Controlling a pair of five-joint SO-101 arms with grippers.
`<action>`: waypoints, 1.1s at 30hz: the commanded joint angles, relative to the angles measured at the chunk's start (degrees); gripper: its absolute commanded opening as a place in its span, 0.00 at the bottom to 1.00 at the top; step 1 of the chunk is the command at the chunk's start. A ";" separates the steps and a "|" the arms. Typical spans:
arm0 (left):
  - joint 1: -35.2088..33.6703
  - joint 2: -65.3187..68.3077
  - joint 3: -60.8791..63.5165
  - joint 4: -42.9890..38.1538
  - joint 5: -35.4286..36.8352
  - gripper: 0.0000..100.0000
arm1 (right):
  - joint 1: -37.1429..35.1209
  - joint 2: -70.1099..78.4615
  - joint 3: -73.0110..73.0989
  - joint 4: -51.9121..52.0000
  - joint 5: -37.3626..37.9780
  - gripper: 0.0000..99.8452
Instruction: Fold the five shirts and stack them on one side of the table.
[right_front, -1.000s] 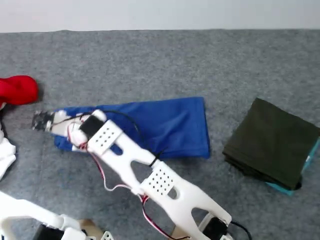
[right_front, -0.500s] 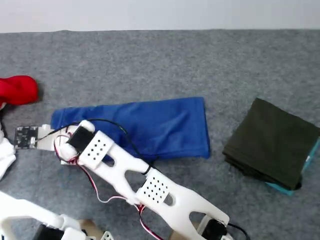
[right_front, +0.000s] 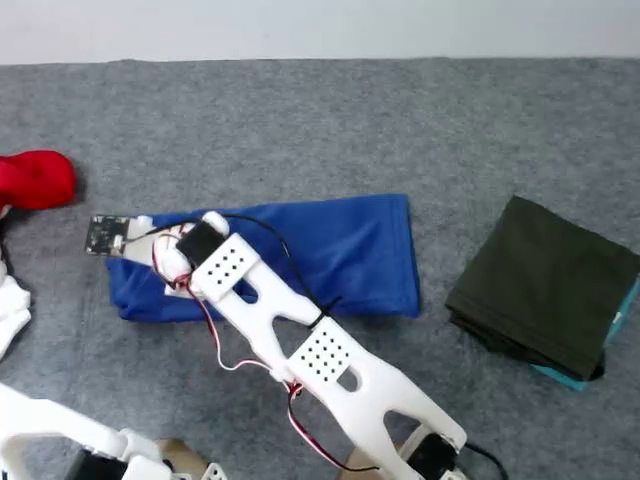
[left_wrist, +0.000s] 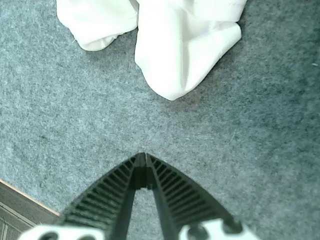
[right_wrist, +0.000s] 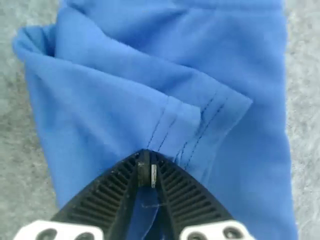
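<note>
At the lower edge of the high view, the white perforated right arm (right_front: 320, 355) slants up toward the left. Its right claw (right_wrist: 146, 159) is closed tight, and a stitched hem corner of the flat, half-folded blue fabric shirt (right_wrist: 165, 85) seems to be pinched at its tips. That grip is at the left end of the blue shirt (right_front: 340, 255), whose long axis runs left to right across the middle of the frame. Its free end lies to the right, toward the folded dark green cloth stack (right_front: 545, 285) at right centre.

I judge that the next fold turns on carrying the held end along that axis, and the right arm is plainly the nearer one. The left claw (left_wrist: 145, 162) is closed on nothing above the grey carpeted table (left_wrist: 260, 150), with the crumpled white cloth shirt (left_wrist: 185, 45) just beyond it. A bunched red shirt (right_front: 35, 180) sits at the far left edge.
</note>
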 joint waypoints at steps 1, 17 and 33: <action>-0.09 -2.20 -0.40 0.35 -0.18 0.00 | 1.19 -0.84 -0.79 -0.48 0.26 0.01; -1.14 -2.29 -0.75 0.70 0.18 0.00 | 7.69 -19.38 -3.34 13.85 -8.53 0.01; -6.24 -2.20 -8.13 13.71 2.02 0.00 | 31.43 -31.52 19.43 13.85 -38.07 0.24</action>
